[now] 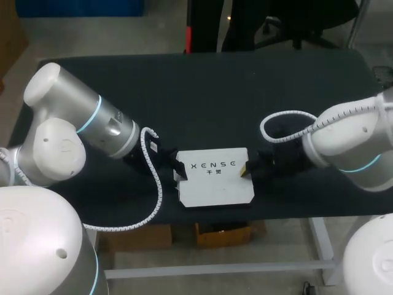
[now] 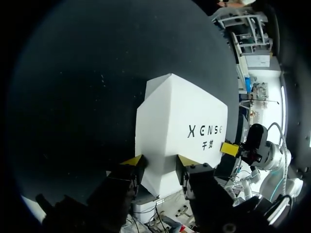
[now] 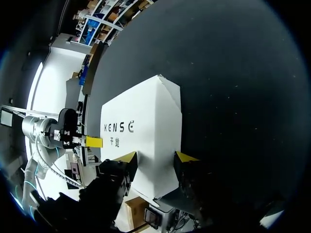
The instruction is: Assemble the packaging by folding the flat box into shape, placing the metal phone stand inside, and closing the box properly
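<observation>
The white box (image 1: 215, 184) lies folded into shape with its printed side up, close to the table's front edge. My left gripper (image 1: 178, 171) holds its left end, and in the left wrist view the gripper (image 2: 159, 160) has that end of the box (image 2: 184, 111) pinched between both yellow tips. From the other side my right gripper (image 1: 245, 169) grips the right end; in the right wrist view the gripper (image 3: 155, 156) presses both tips against the box (image 3: 141, 111). No metal phone stand shows in any view.
The black table (image 1: 184, 86) stretches bare behind the box. Its front edge (image 1: 215, 212) runs just below the box. My left arm's coiled cable (image 1: 153, 184) hangs beside the box's left end.
</observation>
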Robot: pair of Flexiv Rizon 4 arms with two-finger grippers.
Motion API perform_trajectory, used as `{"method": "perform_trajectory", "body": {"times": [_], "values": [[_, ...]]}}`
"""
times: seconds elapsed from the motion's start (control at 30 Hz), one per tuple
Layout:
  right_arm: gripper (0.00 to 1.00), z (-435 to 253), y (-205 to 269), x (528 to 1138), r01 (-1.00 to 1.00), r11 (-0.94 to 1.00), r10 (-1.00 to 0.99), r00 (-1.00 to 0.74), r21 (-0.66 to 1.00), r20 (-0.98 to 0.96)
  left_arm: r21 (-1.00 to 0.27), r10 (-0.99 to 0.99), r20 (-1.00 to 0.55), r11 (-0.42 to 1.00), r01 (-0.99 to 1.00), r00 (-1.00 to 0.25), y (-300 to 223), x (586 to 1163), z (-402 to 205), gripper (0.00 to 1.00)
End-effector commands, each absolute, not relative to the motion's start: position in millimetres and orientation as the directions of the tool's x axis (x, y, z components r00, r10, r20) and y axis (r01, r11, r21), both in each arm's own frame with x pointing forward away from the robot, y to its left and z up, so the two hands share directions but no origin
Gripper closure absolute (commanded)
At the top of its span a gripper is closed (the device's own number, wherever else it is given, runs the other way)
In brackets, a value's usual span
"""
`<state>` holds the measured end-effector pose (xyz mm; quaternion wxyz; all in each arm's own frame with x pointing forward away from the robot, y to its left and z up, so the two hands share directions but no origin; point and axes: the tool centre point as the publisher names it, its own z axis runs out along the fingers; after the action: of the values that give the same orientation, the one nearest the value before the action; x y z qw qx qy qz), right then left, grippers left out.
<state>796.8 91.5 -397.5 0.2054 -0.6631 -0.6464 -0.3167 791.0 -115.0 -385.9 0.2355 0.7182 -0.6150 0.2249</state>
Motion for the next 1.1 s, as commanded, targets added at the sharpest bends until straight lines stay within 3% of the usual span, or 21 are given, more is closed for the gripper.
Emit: {"method": "perform_trajectory", "body": {"times": [0.03, 1.1], "values": [[0.54, -397, 91, 797, 0.988, -0.075, 0.719, -0.039, 0.133, 0.694, 0.063, -0.772, 0.619, -0.131, -0.989, 0.142, -120, 795, -396, 0.56], [0.54, -388, 88, 797, 0.991, -0.062, 0.707, -0.041, 0.119, 0.706, 0.073, -0.744, 0.654, -0.124, -0.99, 0.141, -128, 796, -377, 0.55]]}}
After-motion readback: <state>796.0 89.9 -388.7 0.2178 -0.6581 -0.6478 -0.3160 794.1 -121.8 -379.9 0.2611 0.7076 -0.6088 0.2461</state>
